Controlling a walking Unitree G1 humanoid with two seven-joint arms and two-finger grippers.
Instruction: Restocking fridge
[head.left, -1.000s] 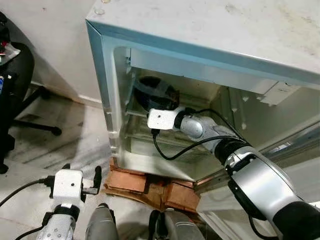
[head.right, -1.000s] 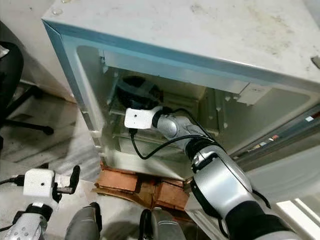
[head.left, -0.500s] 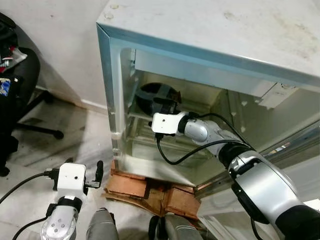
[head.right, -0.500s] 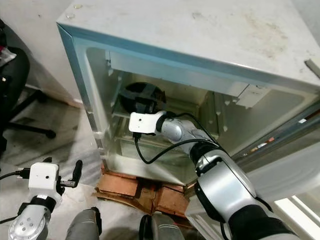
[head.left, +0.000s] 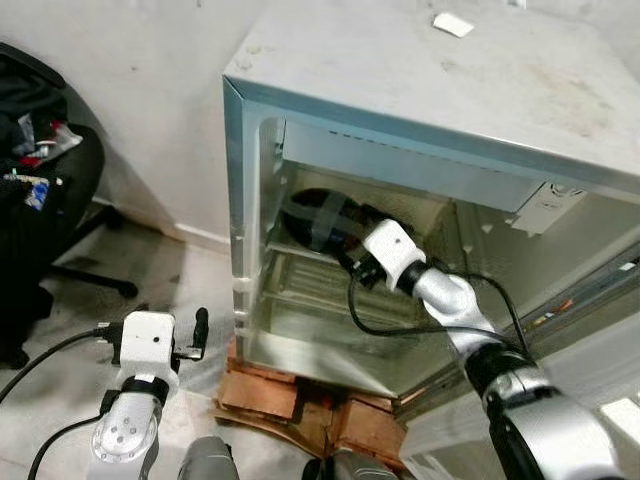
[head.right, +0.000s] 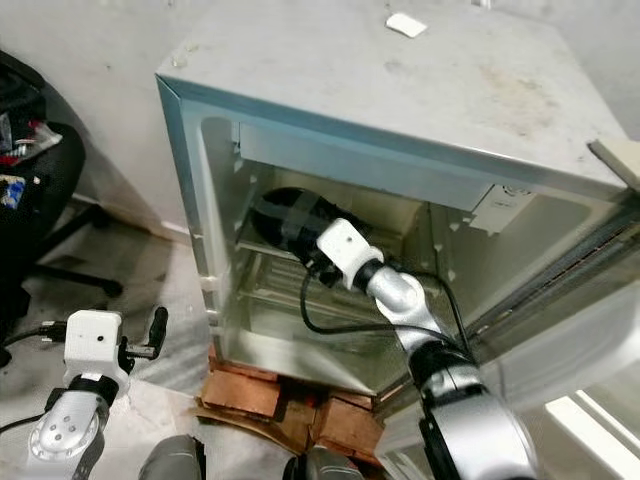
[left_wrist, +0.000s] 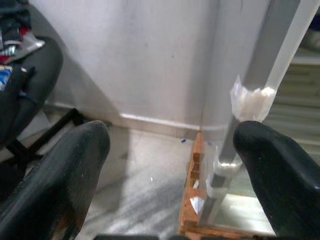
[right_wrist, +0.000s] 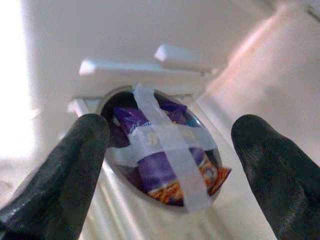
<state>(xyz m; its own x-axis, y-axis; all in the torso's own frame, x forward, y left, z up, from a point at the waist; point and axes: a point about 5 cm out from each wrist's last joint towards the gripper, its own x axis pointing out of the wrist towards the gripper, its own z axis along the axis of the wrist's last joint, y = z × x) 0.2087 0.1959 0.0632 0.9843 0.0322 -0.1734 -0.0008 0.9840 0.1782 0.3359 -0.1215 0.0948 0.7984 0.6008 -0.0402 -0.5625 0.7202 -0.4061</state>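
I have the small fridge (head.left: 420, 110) in front of me with its door swung open to my right, the cabinet standing on a stack of reddish bricks (head.left: 300, 395). My right arm reaches in through the opening, and the right tool (right_wrist: 165, 165) sits just short of a dark round bowl (head.left: 315, 215) on the upper wire shelf (head.left: 300, 262), at the back left of the compartment.

Through the right wrist camera the bowl (right_wrist: 160, 150) looks like this: a dark, shallow, round container tipped so its mouth faces the camera. It is packed with snack packets (right_wrist: 155, 170), mostly purple wrappers with an orange one showing at the lower edge. Two strips of pale translucent tape (right_wrist: 170, 145) cross over the mouth in an X and hold the packets in.

The right tool's two black fingers (right_wrist: 55, 170) are spread wide, one on each side of the bowl as seen from the wrist, and nothing is between them; they are not touching the bowl.

My left arm hangs low outside the fridge, over the floor (head.left: 160, 270) near the cabinet's left front corner. The left tool (left_wrist: 170, 165) is also spread wide and holds nothing. A black office chair (head.left: 40, 190) with clutter on it stands well off to the left.
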